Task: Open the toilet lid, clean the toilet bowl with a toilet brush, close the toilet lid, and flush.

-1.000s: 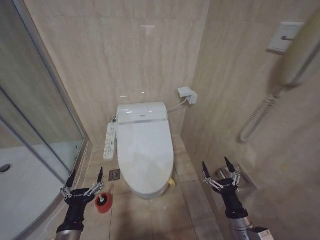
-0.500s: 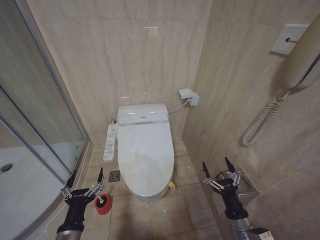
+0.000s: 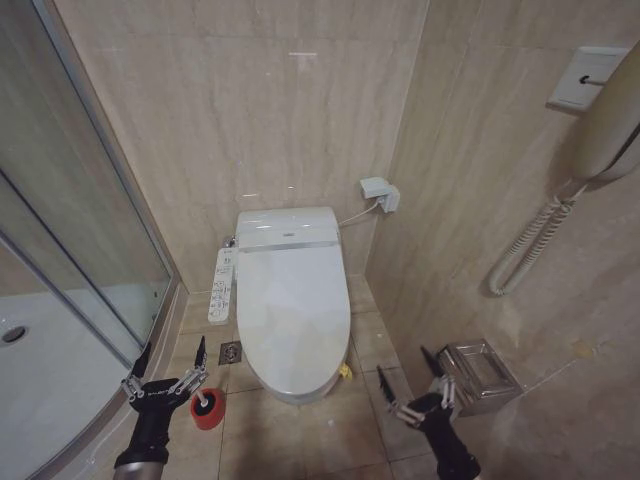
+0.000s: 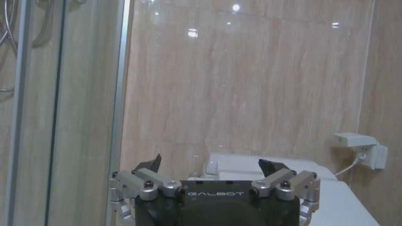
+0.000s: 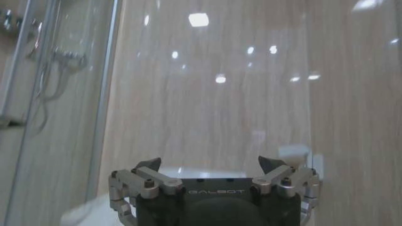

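Note:
The toilet lid [image 3: 293, 310] lies shut over the toilet bowl [image 3: 288, 387], glossy white, with a small yellow thing on the floor below its front right edge. A narrow button panel [image 3: 221, 285] runs along the bowl's left side. The toilet brush [image 3: 207, 408] stands in its red cup on the floor, left of the bowl's front. Just left of the brush, my left gripper [image 3: 172, 350] is open and holds nothing. Low at the bowl's front right, my right gripper [image 3: 404, 365] is also open and holds nothing. The left wrist view shows the left gripper [image 4: 209, 162] with the lid [image 4: 351, 207] beyond it.
A curved glass shower enclosure [image 3: 70, 260] closes off the left side. A floor drain [image 3: 230, 351] sits between it and the bowl. On the right wall hang a metal paper holder [image 3: 480, 372], a handset with a coiled cord [image 3: 610, 110] and a socket box [image 3: 377, 190].
My right gripper has dropped lower and shifted left, closer to the bowl's front. The head camera has moved slightly. The left gripper, the brush and the lid have not moved.

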